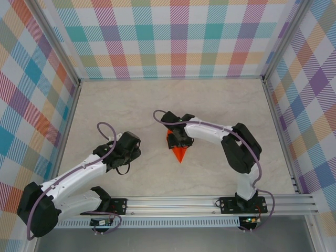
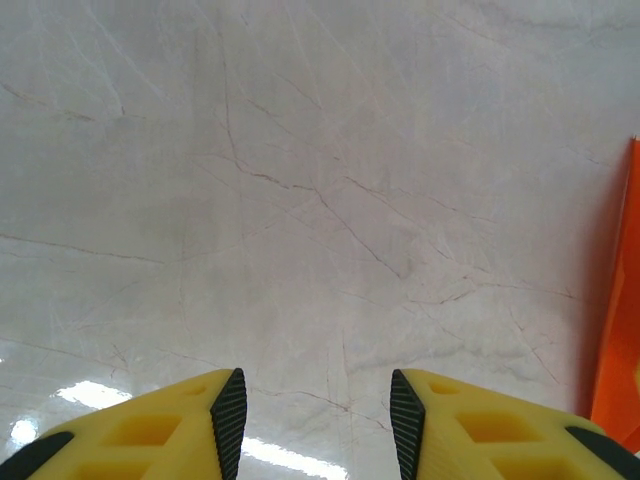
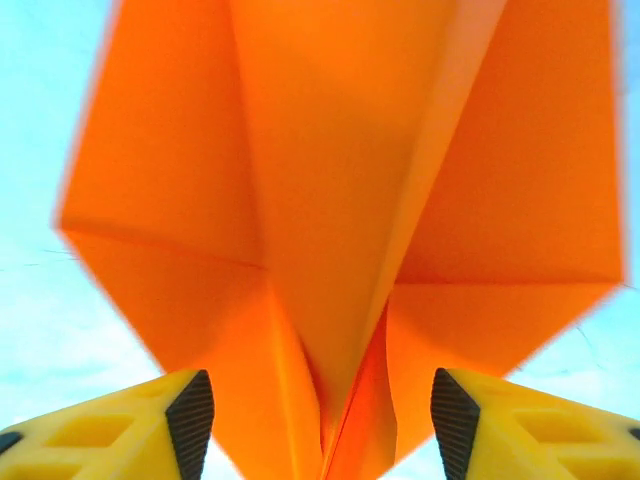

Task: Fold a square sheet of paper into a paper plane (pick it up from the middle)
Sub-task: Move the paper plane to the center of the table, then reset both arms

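Mid worktop, slightly toward near edge: paper plane (image 1: 179,151), bright orange, nose pointing at the near edge, tail under the R arm's head.
Plane shape: folded dart w/ centre crease; in the R wrist view (image 3: 330,220) both wings spread, keel fold standing up betw. the pads.
Right gripper (image 3: 323,420): jaws wide, one pad each side of the keel, neither pressing the paper; nothing held as far as I can see. From above it sits (image 1: 177,137) over the plane's tail half.
Left gripper (image 2: 318,415): about half open, empty, over bare worktop (image 1: 210,105); plane's edge (image 2: 620,300) shows at the R side of its view. From above (image 1: 130,148) it's near the plane, to its left, not touching.
Step (my read): folding looks done; R hand is either letting go or lining up a pinch on the middle.
Do it well: keep pads centred on the crease, wrist square to it. If leaving, go straight up w/ jaws wide so no wing snags. If pinching, close slow, keel only, don't crush wings.
Risk: light paper, any sideways drag spins or slides it.
L arm: best kept clear.
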